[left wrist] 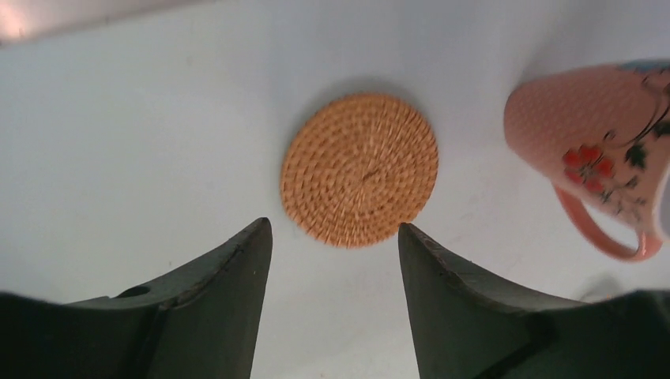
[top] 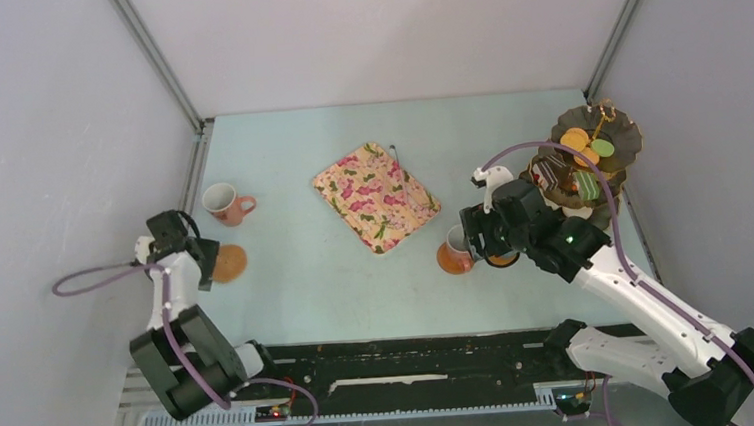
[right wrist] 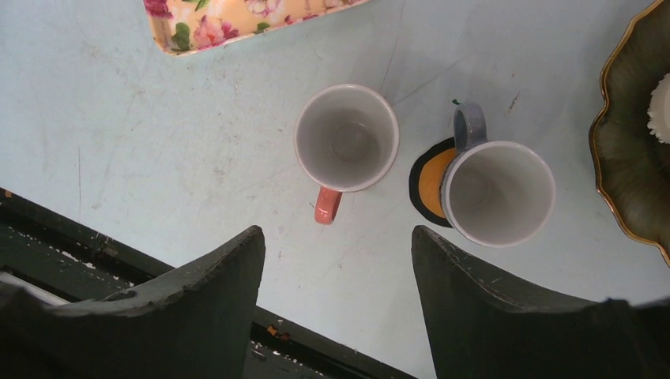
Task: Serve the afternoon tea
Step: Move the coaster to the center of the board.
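Left gripper (left wrist: pixel 336 229) jaws spread, empty, over woven coaster (left wrist: pixel 359 170), well left of floral tray (top: pixel 377 195). Pink mug (top: pixel 224 202) stands beside that coaster, not on it. Right gripper (right wrist: pixel 336 233) jaws spread, empty, above second pink mug (right wrist: pixel 346 138) and grey mug (right wrist: pixel 498 193), right of tray. Grey mug sits partly on dark-rimmed coaster (right wrist: pixel 430 185). Tiered stand (top: pixel 631 140) with sweets (top: pixel 576 141) sits farther right of tray.

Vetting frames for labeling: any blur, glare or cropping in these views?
Top view: even light, soft shadows, no glare, stand small. Left wrist: slightly soft, coaster weave readable, mug cropped at right edge, bright patch top left. Right wrist: sharp, table scratches clear, end effector fingers dark, little detail.
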Controlling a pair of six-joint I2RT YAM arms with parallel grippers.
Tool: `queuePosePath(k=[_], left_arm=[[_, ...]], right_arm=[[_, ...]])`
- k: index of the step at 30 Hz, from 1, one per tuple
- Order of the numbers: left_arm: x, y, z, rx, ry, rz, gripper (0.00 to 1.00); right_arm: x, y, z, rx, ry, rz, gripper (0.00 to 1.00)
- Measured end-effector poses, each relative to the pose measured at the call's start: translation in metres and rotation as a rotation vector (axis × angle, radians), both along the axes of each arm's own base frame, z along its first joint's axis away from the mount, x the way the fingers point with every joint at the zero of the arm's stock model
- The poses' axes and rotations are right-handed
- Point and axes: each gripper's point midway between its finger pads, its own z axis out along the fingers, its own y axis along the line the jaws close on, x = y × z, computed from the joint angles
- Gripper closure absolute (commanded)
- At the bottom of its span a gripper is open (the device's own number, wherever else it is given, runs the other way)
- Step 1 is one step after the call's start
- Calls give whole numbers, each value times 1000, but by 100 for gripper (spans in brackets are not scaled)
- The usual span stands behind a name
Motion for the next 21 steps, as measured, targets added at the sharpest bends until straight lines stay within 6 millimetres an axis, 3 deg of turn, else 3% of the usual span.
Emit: queuePosePath(k=[3, 5, 9, 14, 21], left_arm=[[13, 19, 5, 45, 58, -27, 37], [22, 30, 2, 58, 106, -52, 45], [28, 35, -22, 26, 203, -99, 48], [19, 15, -47, -35, 280, -162, 52], [24, -24, -50, -54, 224, -263, 53]], right_arm=[[1, -3, 2, 8, -5, -9, 29], [1, -5, 3, 11, -6, -17, 29], [3, -8, 4, 19, -6, -27, 29], [4, -9, 5, 25, -5, -33, 29], [4, -10, 4, 28, -1, -35, 29]])
